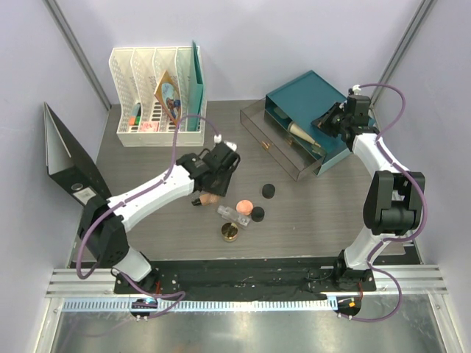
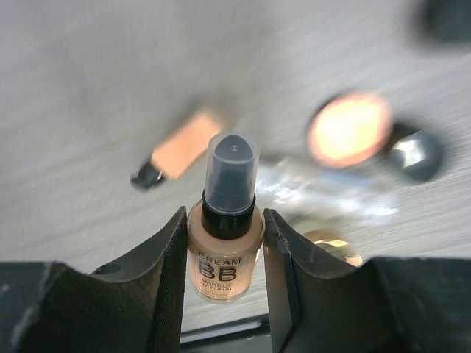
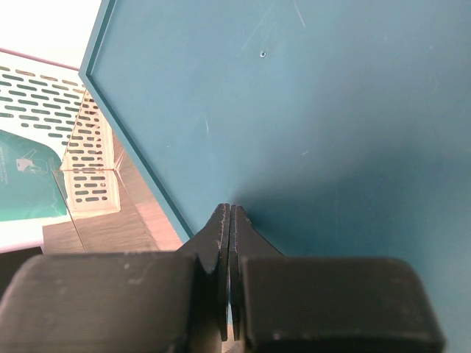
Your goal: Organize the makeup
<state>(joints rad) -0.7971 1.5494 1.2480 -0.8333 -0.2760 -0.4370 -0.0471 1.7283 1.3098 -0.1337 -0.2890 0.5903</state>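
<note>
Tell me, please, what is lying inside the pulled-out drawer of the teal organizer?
One peach tube lies slantwise in the clear drawer. The drawer's rear runs in under the teal organizer, so anything lying back there is covered and cannot be seen.

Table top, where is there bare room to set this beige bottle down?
Widest bare table lies between the black pots and the right arm's base. A smaller strip runs between the white rack and the clear drawer. It is crowded around the coral compact, beside the left hand holding the beige bottle.
</note>
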